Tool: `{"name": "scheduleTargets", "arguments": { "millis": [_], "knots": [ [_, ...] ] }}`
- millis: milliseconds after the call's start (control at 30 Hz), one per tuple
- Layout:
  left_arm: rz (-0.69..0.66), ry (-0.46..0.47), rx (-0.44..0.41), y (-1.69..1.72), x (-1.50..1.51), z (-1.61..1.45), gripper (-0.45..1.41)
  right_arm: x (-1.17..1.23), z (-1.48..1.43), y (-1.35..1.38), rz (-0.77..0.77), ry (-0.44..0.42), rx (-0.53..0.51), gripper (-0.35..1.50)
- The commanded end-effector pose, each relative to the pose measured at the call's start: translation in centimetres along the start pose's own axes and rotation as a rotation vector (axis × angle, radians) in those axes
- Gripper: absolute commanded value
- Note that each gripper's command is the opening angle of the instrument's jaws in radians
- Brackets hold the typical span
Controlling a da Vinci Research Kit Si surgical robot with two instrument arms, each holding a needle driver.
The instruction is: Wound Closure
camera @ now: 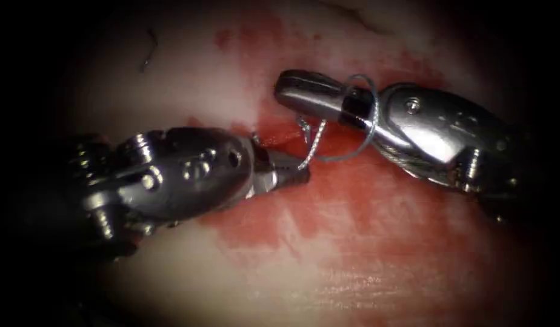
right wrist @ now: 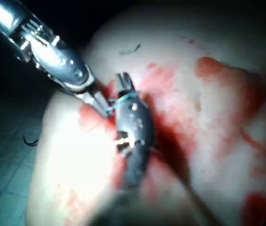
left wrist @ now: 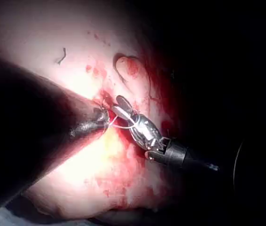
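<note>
The left tool's jaws [camera: 290,175] are shut on the thread [camera: 313,142] just left of the cut [camera: 279,134]. From there the thread rises to the cut's edge and a thin blue strand runs on in a loop [camera: 370,103] around the right tool, behind its jaws. The right tool's jaws [camera: 287,89] lie open over the red-stained tissue [camera: 365,230] above the cut, with nothing between them. The right wrist view has the loop [right wrist: 123,100] across the right tool, with the left tool's jaws [right wrist: 100,102] beside it. I see a curved needle off the tissue, at the far left of that view.
A short cut end of thread [camera: 149,53] lies on pale tissue at the far left; the same cut end [left wrist: 61,56] also appears in the left wrist view. Red fluid [camera: 328,212] spreads below and to the right of the cut.
</note>
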Motion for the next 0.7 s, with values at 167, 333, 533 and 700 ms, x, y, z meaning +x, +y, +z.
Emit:
{"name": "scheduleTargets", "arguments": {
  "millis": [167,333,533,700],
  "knots": [
    [0.001,0.001,0.001,0.02,0.06,0.05,-0.35,-0.18,0.13,0.03,0.032,-0.054,-0.03,1.03],
    [0.001,0.001,0.001,0.03,0.06,0.05,-0.35,-0.32,0.15,0.03,0.064,-0.092,-0.066,1.06],
    [0.006,0.001,0.001,0.05,0.06,0.04,-0.35,-0.38,0.26,0.12,0.075,-0.154,-0.098,1.05],
    [0.006,0.002,-0.001,0.05,0.07,0.05,-0.35,-0.39,0.32,0.26,0.075,-0.17,-0.124,1.05]
  ]
}}
